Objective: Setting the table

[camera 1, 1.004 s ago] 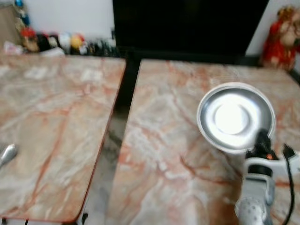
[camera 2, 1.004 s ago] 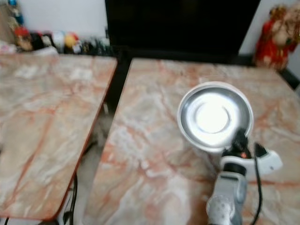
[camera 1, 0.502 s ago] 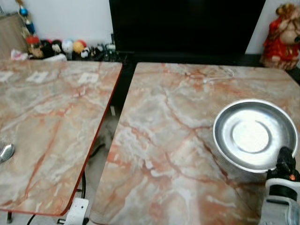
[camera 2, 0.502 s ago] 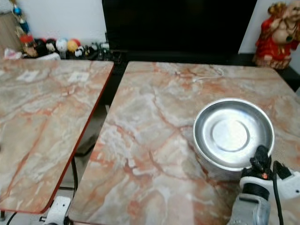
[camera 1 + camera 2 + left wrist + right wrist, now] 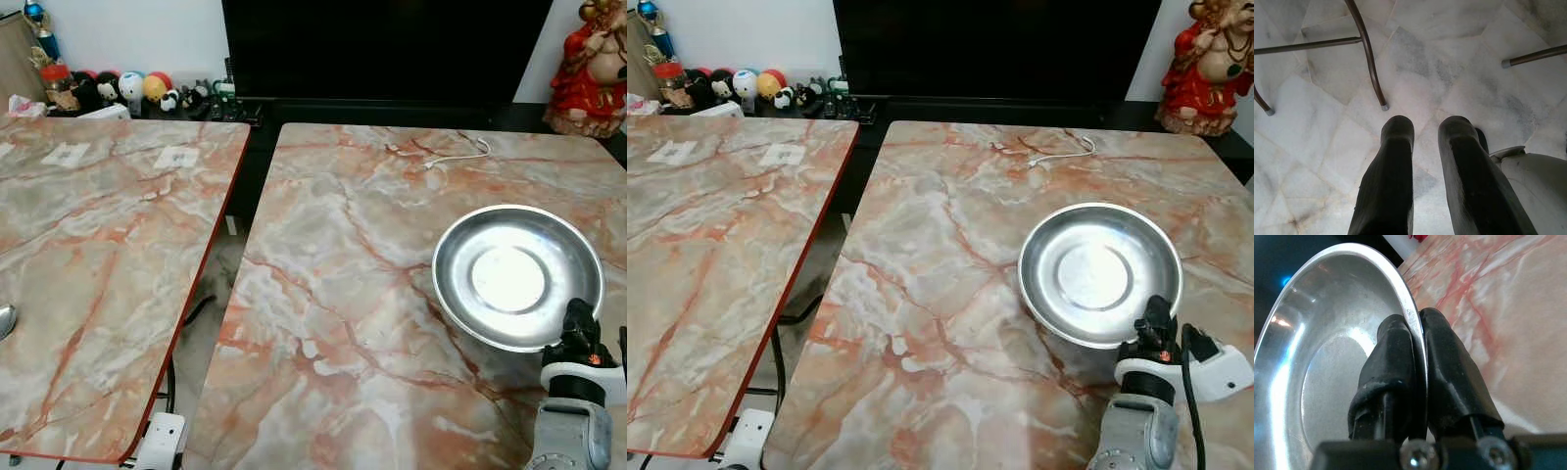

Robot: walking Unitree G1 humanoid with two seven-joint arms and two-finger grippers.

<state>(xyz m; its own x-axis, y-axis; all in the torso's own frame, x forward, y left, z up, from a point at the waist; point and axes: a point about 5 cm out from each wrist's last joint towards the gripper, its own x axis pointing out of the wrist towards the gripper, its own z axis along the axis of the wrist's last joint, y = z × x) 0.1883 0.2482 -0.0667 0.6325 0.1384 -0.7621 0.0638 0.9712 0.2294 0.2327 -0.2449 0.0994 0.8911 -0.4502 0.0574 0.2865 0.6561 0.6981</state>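
The right gripper (image 5: 1418,328) is pinching the near rim of the steel plate (image 5: 1099,272), one finger inside the bowl and one outside. The plate is sitting over the right-hand marble table (image 5: 950,294), toward its right edge. A white cable (image 5: 1058,154) is lying near that table's far edge. The left gripper (image 5: 1422,134) is hanging over the tiled floor (image 5: 1449,63), its fingers slightly apart and holding nothing.

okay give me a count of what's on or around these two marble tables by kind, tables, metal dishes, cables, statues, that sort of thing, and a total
Marble tables: 2, the left table and the right table
Steel plate: 1, pinched at its rim by the right gripper
White cable: 1
Spoon at the picture's edge: 1
White stickers: 3
Red figurine: 1
Total: 9
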